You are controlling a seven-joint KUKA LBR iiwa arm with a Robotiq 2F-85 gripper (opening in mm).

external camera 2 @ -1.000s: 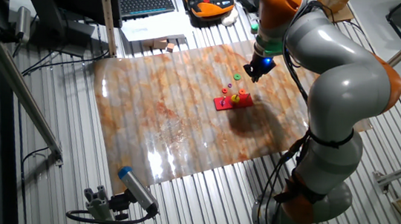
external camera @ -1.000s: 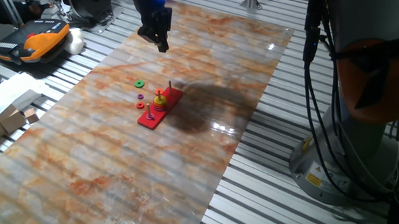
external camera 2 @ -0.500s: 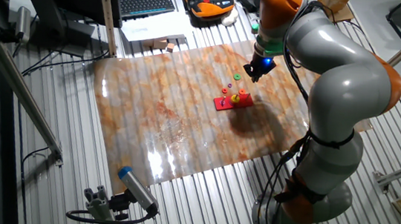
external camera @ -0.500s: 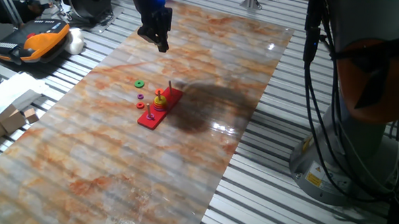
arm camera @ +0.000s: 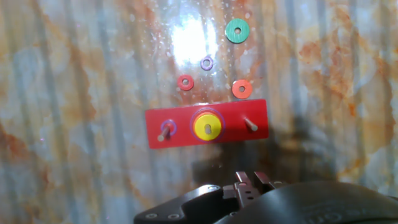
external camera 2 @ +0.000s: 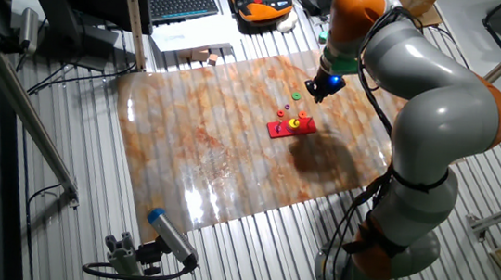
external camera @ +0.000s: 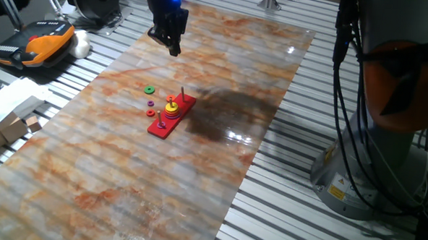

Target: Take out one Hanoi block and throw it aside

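The yellow Hanoi block (arm camera: 207, 127) sits on the middle peg of the red base (arm camera: 186, 118). It also shows in one fixed view (external camera: 170, 109), on the base (external camera: 159, 128). The left peg carries a small purple ring (arm camera: 166, 129); the right peg (arm camera: 250, 124) is bare. My gripper (external camera: 175, 51) hangs high above the table, beyond the base and apart from it, with its fingers together and nothing in them. In the hand view the fingertips (arm camera: 244, 182) show at the bottom edge. In the other fixed view the gripper (external camera 2: 315, 91) is above and right of the base (external camera 2: 279, 131).
Loose rings lie on the marble tabletop (arm camera: 74, 93) beside the base: a green ring (arm camera: 236, 30), a small purple ring (arm camera: 207, 63), a red ring (arm camera: 185, 82) and an orange ring (arm camera: 242, 89). An orange-black pendant (external camera: 43, 44) lies off the table's far left.
The arm's upper links have shifted slightly. The gripper stays in about the same place above the table. The rings and the base have not moved.
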